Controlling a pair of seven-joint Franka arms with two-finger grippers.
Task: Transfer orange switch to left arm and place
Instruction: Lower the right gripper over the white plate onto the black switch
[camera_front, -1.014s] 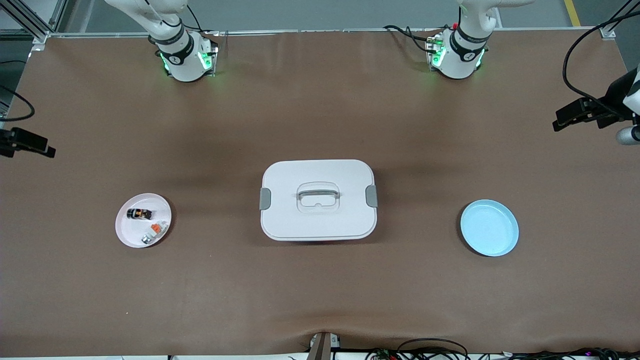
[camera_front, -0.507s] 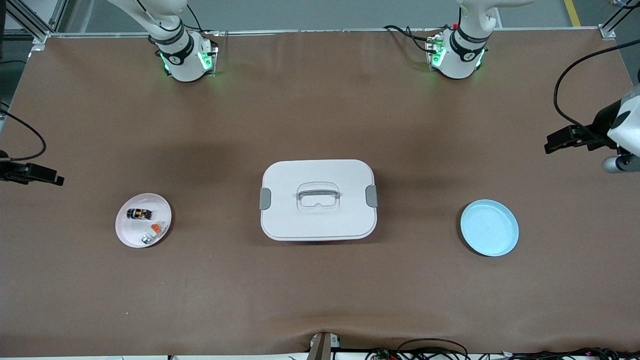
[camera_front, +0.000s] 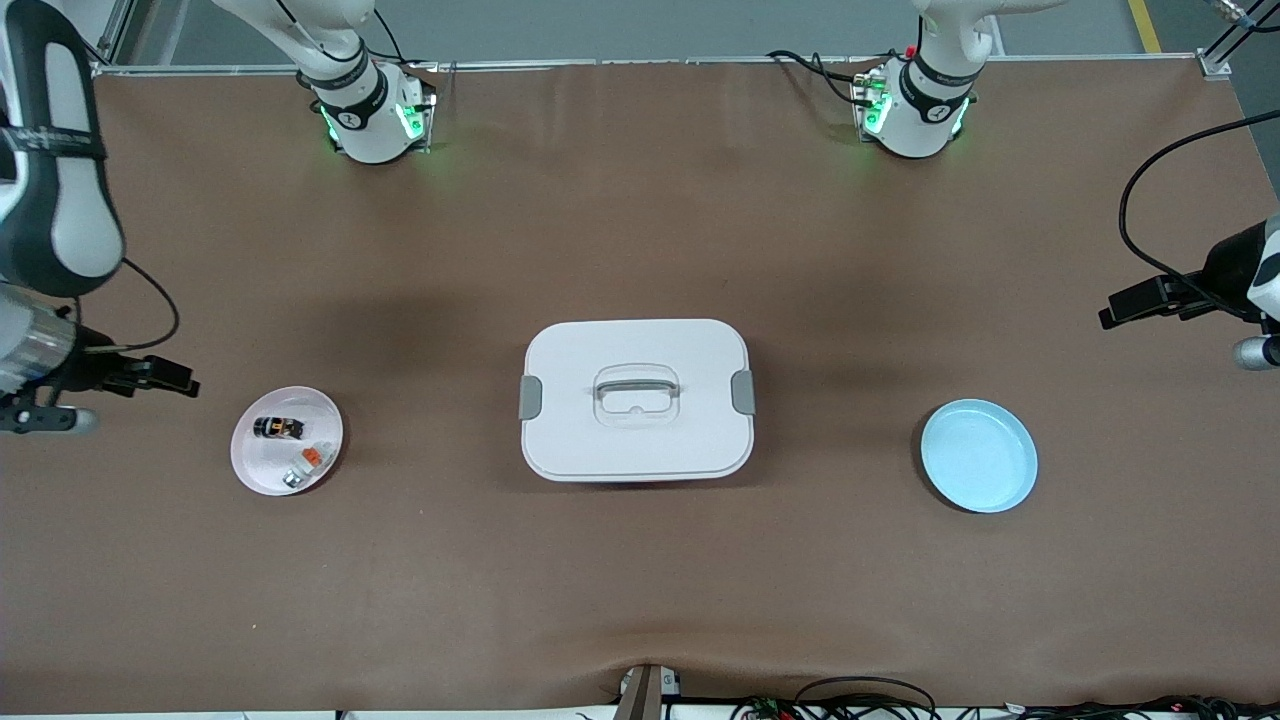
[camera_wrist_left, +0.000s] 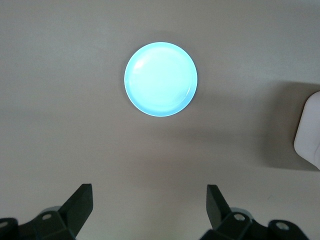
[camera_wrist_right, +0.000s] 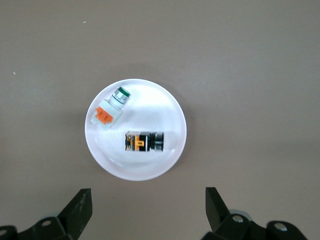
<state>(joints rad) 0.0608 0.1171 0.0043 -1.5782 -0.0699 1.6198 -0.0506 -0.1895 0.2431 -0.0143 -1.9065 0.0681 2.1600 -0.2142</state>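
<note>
The orange switch (camera_front: 278, 428) (camera_wrist_right: 144, 142), a small black cylinder with orange markings, lies on a pale pink plate (camera_front: 250, 465) (camera_wrist_right: 170, 102) toward the right arm's end of the table. My right gripper (camera_wrist_right: 147, 210) hangs open and empty over bare table beside that plate, and its arm (camera_front: 60, 200) reaches in at the table's edge. The white box (camera_front: 637, 400) (camera_wrist_left: 309, 130) with grey latches stands shut in the table's middle. My left gripper (camera_wrist_left: 149, 207) hangs open and empty over bare table beside the light blue plate (camera_front: 978, 455) (camera_wrist_left: 160, 79), its arm (camera_front: 1240, 275) at the table's edge.
A whitish-silver piece with an orange tab (camera_front: 308, 462) (camera_wrist_right: 109, 110) shares the pink plate with the switch. The light blue plate holds nothing. Both arm bases (camera_front: 370, 110) (camera_front: 915, 110) stand along the table's back edge. Cables (camera_front: 860, 700) lie along the front edge.
The right arm has swung into view, bringing its gripper close beside the pink plate. The left arm's hand has shifted a little at its end of the table. Both grippers stay open.
</note>
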